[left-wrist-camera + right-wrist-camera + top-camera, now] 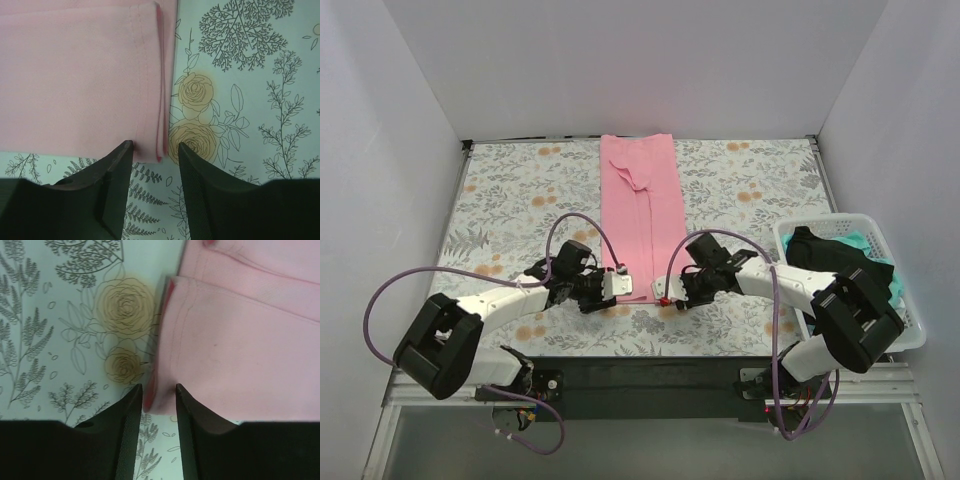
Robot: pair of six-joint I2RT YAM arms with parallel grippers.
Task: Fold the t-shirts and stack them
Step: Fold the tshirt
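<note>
A light pink t-shirt (640, 210), folded lengthwise into a long narrow strip, lies on the floral sheet and runs from the far edge toward me. My left gripper (617, 284) is at its near left corner. In the left wrist view the gripper (155, 152) is open, and the corner of the pink shirt (80, 80) lies between the fingertips. My right gripper (666, 296) is at the near right corner. In the right wrist view the gripper (157, 394) is open with a narrower gap, and the pink shirt's (250, 350) layered corner sits between the tips.
A white lattice basket (910, 312) at the right edge holds a black shirt (825, 255) and a mint-green one (890, 285). The grey-and-orange floral sheet (510, 200) covers the table. White walls stand on three sides.
</note>
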